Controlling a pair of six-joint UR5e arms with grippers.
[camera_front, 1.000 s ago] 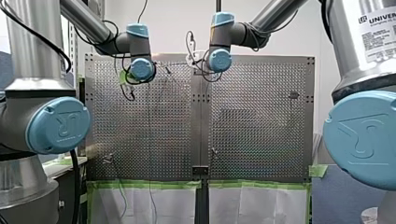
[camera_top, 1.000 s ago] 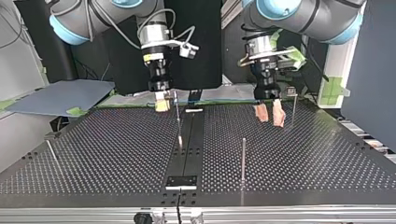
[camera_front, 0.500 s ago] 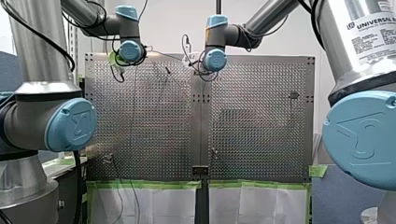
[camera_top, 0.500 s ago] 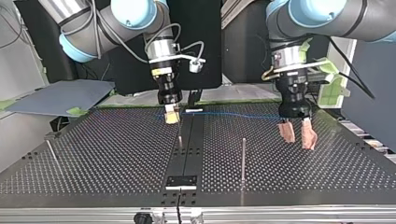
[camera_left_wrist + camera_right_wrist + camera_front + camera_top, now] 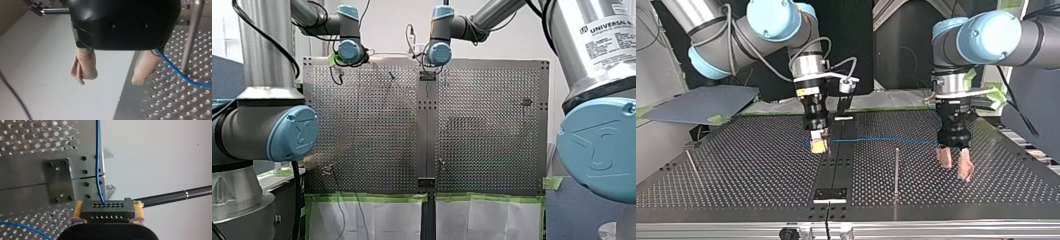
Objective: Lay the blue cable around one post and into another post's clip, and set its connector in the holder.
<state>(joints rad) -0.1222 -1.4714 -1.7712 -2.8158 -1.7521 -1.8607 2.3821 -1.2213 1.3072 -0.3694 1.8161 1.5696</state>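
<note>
Blue cable (image 5: 886, 139) above perforated table (image 5: 736, 165)

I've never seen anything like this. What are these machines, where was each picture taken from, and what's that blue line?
These are two robot arms at a table full of holes. One picture looks from behind the arms, one faces them from across the table, and two come from cameras on the wrists. Thin metal posts stand on the table. The right arm's tool, with yellow pads, grips a black connector, from which a blue cable runs across toward the left arm's tool. That one is open; the cable passes beside one of its fingers.
</note>
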